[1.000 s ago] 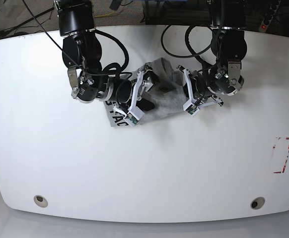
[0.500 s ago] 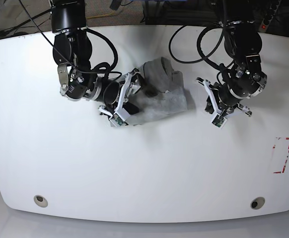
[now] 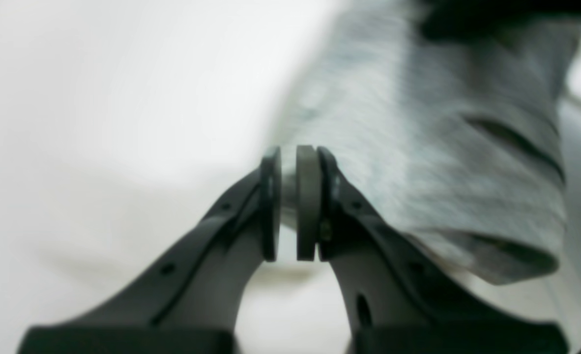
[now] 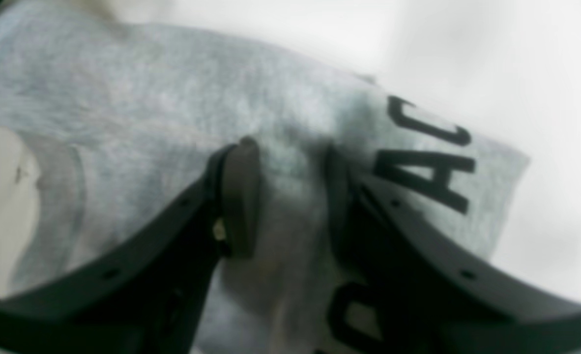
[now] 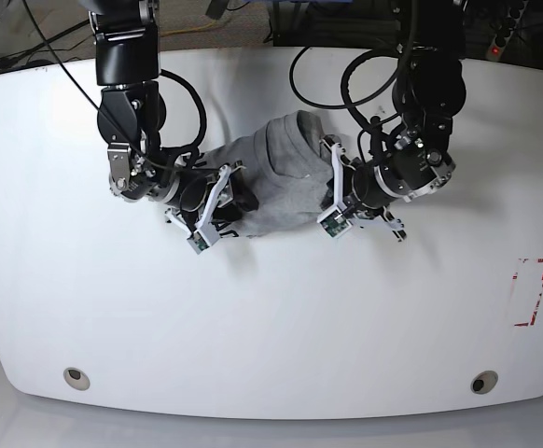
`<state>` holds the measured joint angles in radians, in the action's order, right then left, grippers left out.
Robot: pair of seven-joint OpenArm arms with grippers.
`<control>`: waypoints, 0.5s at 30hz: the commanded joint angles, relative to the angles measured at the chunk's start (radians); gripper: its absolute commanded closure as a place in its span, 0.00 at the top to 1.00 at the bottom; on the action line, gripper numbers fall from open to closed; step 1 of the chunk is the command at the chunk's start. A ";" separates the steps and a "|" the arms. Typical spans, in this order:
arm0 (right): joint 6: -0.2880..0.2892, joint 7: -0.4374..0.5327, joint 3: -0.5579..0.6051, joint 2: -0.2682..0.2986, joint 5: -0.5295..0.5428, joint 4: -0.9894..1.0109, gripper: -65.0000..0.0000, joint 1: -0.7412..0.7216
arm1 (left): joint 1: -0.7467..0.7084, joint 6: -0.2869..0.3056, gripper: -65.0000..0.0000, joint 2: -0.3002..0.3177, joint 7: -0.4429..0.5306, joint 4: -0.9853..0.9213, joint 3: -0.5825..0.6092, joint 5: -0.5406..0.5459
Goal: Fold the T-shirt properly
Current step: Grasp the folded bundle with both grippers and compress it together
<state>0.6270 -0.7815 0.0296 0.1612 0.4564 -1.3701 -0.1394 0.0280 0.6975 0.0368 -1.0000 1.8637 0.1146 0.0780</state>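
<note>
Crumpled heather-grey cotton T-shirt with black block lettering on white table, centre toward 12 o'clock, left gripper pressed together, empty, at 3 o'clock edge, right gripper part-open astride fabric, grip indeterminate.

I'm looking down on a broad white table with rounded corners, evenly lit and slightly glossy. Two round fittings sit near its front edge: a pale grommet at my left and a darker one at my right. A rectangle of red tape marks lies close to the right edge. Beyond the far edge I see a dark floor with black cables.
</note>
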 commanded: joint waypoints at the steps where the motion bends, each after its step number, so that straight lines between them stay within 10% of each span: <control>1: -0.003 0.017 -0.021 0.007 0.009 0.042 0.32 -0.045 | 0.040 0.001 0.06 -0.010 0.040 -0.078 0.032 -0.001; 15: 0.003 -0.089 -0.102 0.015 0.011 -0.102 0.32 -0.047 | 0.134 -0.017 0.06 0.068 0.201 -0.322 0.015 -0.001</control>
<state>0.6250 -0.8780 -0.0723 0.1665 0.4484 -1.4399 -0.1673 0.1211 0.6998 0.0845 -0.8341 1.5379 0.1467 0.0677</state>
